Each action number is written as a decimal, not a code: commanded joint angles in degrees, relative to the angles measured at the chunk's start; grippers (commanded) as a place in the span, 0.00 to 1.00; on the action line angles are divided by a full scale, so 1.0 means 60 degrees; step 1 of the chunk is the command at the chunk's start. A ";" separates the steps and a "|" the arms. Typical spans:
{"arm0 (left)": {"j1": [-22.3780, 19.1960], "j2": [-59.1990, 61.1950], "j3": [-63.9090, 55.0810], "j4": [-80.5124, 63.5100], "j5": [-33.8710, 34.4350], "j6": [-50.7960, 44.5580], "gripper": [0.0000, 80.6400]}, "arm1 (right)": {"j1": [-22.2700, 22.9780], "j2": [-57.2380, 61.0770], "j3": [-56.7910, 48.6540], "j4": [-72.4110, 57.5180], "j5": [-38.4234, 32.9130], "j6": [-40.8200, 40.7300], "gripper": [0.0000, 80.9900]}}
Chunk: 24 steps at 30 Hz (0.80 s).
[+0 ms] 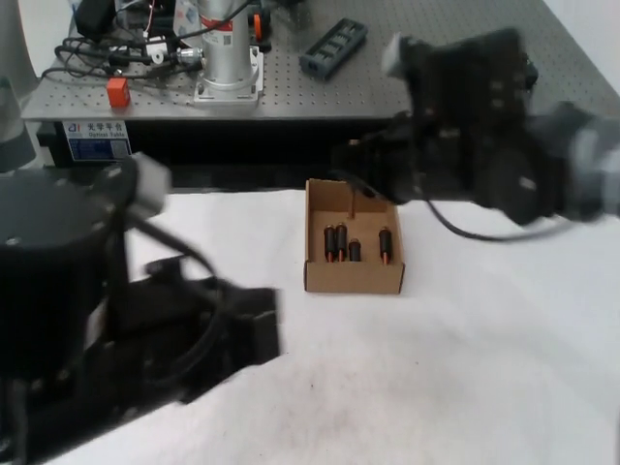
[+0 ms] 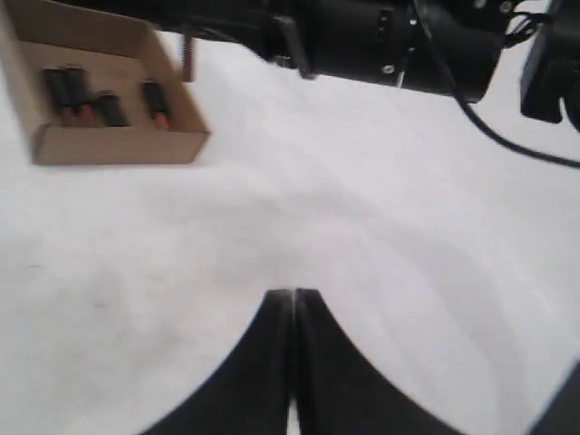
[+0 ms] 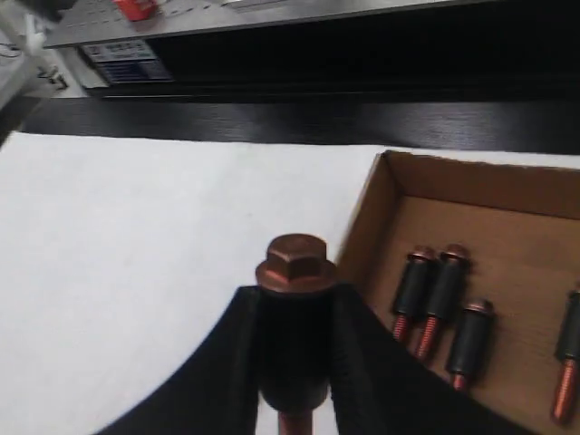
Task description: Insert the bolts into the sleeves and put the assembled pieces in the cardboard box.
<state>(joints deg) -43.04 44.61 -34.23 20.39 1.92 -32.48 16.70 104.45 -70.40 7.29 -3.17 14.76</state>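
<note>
The right tool (image 3: 294,308) is closed on a black sleeve (image 3: 292,353) with a copper bolt (image 3: 294,265) through it; the six-sided head sits above the fingers and the threaded end hangs below. The piece is upright and raised, close to the rim of the cardboard box (image 3: 480,181), though whether it hangs over the inside or just outside the wall cannot be told. The left tool (image 2: 293,301) has its fingers pressed together with nothing between them, high over the white cloth (image 2: 381,227), well apart from the box. The right arm (image 1: 484,126) reaches across above the far side of the box, and nothing lies between the held piece and the opening. The box is open at the top and holds four assembled pieces (image 3: 442,292) lying on its floor: two touching side by side, a third just beside them and a fourth a little apart. Behind the cloth-covered table, a metal plate (image 1: 320,92) full of holes carries a silver post (image 1: 229,48), an orange block (image 1: 117,92), a dark slotted rack (image 1: 332,46) and a tangle of cables (image 1: 107,53).
</note>
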 commanded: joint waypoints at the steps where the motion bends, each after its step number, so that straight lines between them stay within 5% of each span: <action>1: -0.0001 -0.0846 -0.0045 0.1610 -0.1276 0.0277 0.01 | -0.0030 -0.0177 -0.0079 -0.0011 0.0042 -0.0113 0.02; 12: -0.0001 -0.3174 -0.0045 0.5631 -0.2862 0.0277 0.01 | -0.0249 0.2171 -0.1099 0.1040 0.0582 0.0373 0.00; 19: -0.0001 -0.3268 0.0155 0.6090 -0.2858 0.0231 0.01 | -0.0269 0.1922 -0.1099 0.0396 0.0125 0.0913 0.48; 24: -0.0001 -0.3268 0.0694 0.6093 -0.2621 -0.0231 0.01 | -0.0319 0.0803 -0.0968 0.0995 -0.0289 0.0895 0.37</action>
<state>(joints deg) -43.04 25.41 -31.55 56.81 -14.05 -31.80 15.31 116.52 -76.22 11.51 -3.10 20.19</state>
